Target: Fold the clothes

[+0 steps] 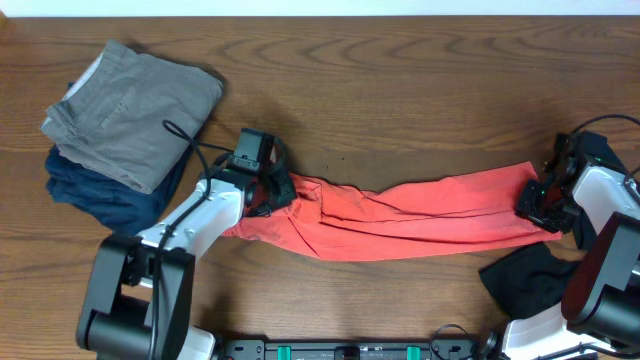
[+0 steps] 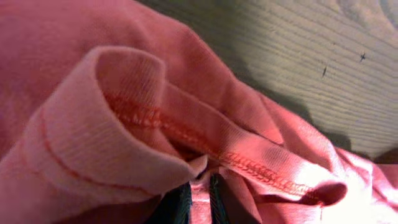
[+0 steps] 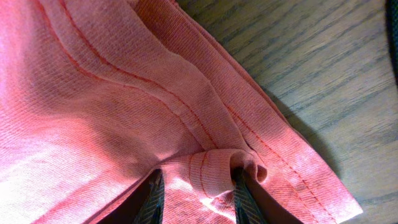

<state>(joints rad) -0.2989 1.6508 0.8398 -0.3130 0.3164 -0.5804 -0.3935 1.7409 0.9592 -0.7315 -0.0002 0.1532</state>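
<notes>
The coral-red T-shirt (image 1: 420,215) lies stretched in a long bunched band across the table's front, between both arms. My left gripper (image 1: 276,192) is shut on its left end; in the left wrist view a thin fold of red fabric (image 2: 155,124) with a stitched hem is pinched between the fingers (image 2: 199,202). My right gripper (image 1: 541,203) is part open over the right end; in the right wrist view a thick ribbed fold (image 3: 211,174) lies between the parted fingers, not yet clamped. The lettering is hidden.
A grey-khaki garment (image 1: 135,105) lies folded on a navy one (image 1: 105,195) at the back left. A black garment (image 1: 530,275) lies crumpled at the front right beside the right arm. Wooden tabletop (image 1: 400,90) runs behind the shirt.
</notes>
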